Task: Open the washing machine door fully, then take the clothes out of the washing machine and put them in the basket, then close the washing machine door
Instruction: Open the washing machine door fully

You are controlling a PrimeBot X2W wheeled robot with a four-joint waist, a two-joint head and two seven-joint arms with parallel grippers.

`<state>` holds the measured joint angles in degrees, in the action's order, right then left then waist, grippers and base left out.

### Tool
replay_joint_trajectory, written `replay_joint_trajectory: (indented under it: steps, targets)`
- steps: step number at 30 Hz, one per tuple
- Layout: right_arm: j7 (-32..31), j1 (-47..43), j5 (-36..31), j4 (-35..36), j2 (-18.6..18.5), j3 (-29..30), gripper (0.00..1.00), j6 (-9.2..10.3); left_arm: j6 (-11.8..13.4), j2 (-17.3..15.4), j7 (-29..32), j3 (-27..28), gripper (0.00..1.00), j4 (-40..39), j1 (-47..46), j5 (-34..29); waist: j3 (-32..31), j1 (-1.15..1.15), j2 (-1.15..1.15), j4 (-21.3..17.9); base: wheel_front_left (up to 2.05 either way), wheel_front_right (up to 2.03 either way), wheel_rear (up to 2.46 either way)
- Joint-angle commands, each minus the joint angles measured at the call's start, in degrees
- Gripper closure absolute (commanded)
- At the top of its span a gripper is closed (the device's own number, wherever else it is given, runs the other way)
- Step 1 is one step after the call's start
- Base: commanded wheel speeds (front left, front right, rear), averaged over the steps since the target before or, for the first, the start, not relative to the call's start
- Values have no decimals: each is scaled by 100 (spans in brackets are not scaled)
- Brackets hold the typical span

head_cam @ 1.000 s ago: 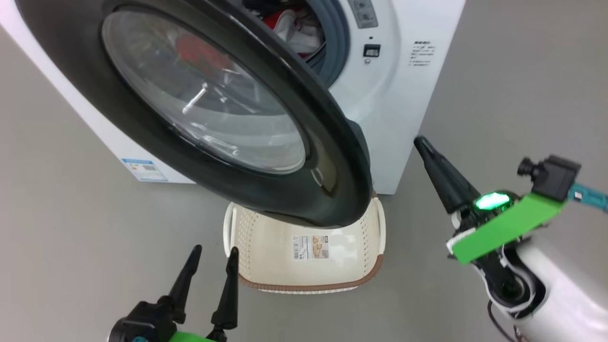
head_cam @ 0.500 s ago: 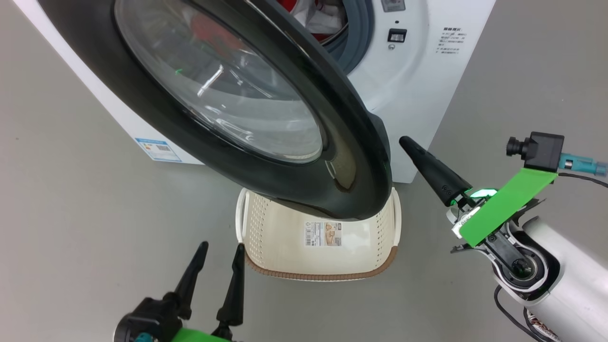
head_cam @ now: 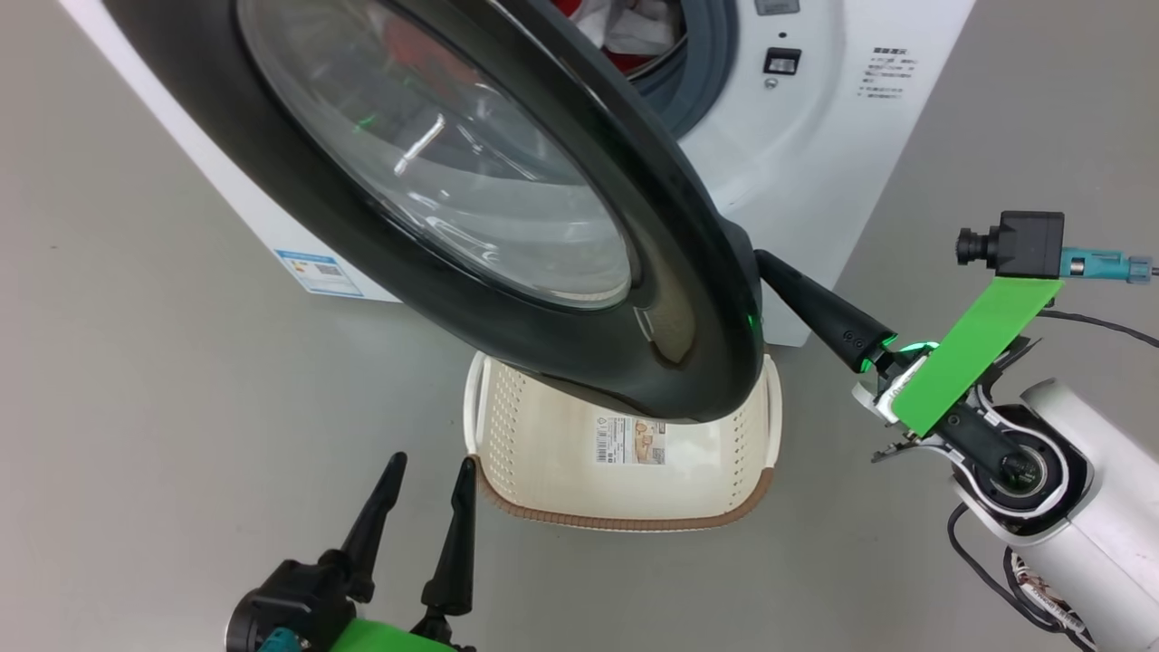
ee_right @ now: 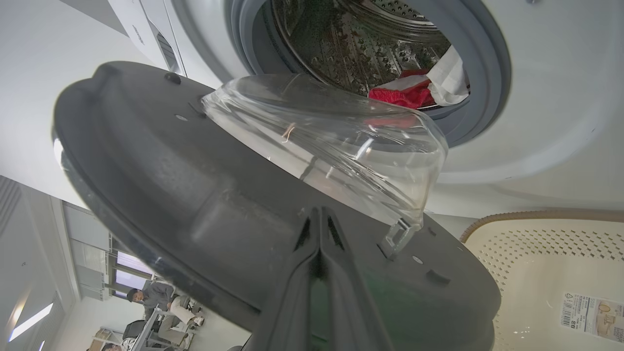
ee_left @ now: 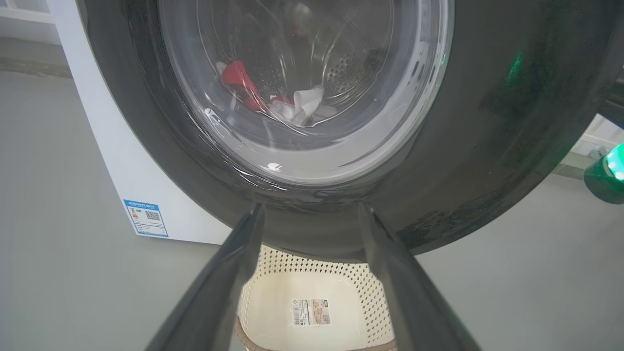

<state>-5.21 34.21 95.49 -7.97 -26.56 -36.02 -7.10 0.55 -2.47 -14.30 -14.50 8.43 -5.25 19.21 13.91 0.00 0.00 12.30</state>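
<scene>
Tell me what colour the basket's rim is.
Brown, clearest on the basket in the head view.

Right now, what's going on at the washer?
The right gripper, shut, has its tips at the inner face of the washing machine door, apparently pushing it wider. The door stands partly open above the basket, which looks empty. The clothes lie in the drum of the washing machine. The left gripper hovers open near the basket, holding nothing.

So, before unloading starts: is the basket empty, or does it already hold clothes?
Empty: the basket shows its bare bottom and paper label; the clothes lie inside the drum.
</scene>
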Motion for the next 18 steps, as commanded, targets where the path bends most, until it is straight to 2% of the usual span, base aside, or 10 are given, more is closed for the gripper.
replay_joint_trajectory:
  steps: [1,8,18]
  targets:
    - [-81,-105,0,131,57,21,100,-39,28,-41,-70,168,0,-112,-163,32,-22,0,0,49,0,0,0]
    - [-587,-368,-109,184,258,183,100,-39,32,-41,-70,164,0,-85,-76,38,-187,0,0,260,0,0,0]
    - [-925,-797,-277,330,517,244,100,-39,16,-41,-70,192,0,-74,155,19,-505,0,0,588,0,0,0]
